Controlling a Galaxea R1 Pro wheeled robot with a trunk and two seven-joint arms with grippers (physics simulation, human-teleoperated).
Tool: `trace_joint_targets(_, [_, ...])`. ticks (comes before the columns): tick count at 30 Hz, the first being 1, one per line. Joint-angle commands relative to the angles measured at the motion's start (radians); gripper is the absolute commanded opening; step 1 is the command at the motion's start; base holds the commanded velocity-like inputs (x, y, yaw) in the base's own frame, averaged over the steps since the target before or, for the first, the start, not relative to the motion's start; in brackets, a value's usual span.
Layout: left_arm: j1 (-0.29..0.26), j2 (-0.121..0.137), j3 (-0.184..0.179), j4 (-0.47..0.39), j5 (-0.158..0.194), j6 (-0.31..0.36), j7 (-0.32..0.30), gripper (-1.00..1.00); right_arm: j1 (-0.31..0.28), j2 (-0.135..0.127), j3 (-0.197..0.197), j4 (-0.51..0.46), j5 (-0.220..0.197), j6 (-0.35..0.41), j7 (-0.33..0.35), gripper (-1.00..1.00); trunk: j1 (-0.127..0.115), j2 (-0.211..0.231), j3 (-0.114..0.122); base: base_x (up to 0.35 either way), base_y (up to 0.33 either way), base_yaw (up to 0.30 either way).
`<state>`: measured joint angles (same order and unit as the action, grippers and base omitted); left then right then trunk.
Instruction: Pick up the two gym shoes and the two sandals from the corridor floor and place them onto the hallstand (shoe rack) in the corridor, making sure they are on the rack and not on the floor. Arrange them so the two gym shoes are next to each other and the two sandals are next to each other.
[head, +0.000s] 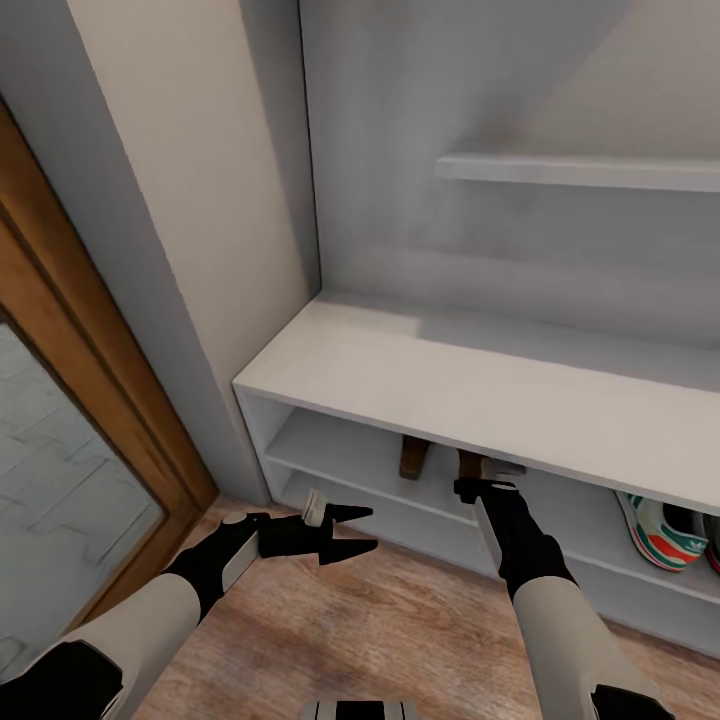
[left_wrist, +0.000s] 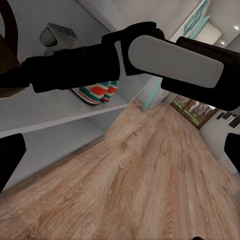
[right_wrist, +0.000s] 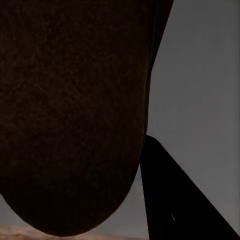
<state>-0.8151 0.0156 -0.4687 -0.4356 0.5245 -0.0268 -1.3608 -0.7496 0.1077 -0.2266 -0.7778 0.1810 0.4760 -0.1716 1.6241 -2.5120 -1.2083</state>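
Head view: high, looking forward and down over both arms onto the hallstand (head: 480, 390) and the corridor floor (head: 400, 630); medium range.
Left wrist view: low, close above the floor (left_wrist: 150, 185), facing along the rack front (left_wrist: 55, 117); the right arm (left_wrist: 165, 62) crosses the frame.
Right wrist view: very close, inside a shelf level; a dark brown surface (right_wrist: 70, 115) blocks most of the frame, identity unclear.
Shared scene: head and left wrist views both take in the gym shoes (head: 662, 530) (left_wrist: 95, 93), lower shelves and floor.
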Motion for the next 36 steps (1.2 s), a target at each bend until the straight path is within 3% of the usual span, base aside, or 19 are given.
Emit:
trace_joint_targets(1, [-0.001, 0.001, -0.008, 0.000, 0.009, -0.003, 0.000, 1.00, -0.001, 0.001, -0.003, -0.001, 0.006, 0.006, 0.001, -1.00, 0.000, 0.000, -0.001, 0.012, -0.001, 0.000])
trace_joint_targets(23, [-0.001, 0.001, -0.008, 0.000, 0.009, -0.003, 0.000, 1.00, -0.001, 0.001, -0.003, -0.001, 0.008, 0.007, 0.001, -1.00, 0.000, 0.000, -0.001, 0.039, 0.000, 0.000])
trace_joint_targets(24, [-0.001, 0.001, -0.009, 0.000, 0.009, -0.003, 0.000, 1.00, -0.001, 0.001, -0.003, -0.001, 0.008, 0.007, 0.001, 1.00, 0.000, 0.000, -0.001, 0.000, 0.000, 0.000])
trace_joint_targets(36, [-0.001, 0.001, -0.009, 0.000, 0.009, -0.003, 0.000, 1.00, -0.001, 0.002, -0.003, -0.001, 0.006, 0.007, 0.001, 1.00, 0.000, 0.000, -0.001, 0.000, 0.000, 0.000])
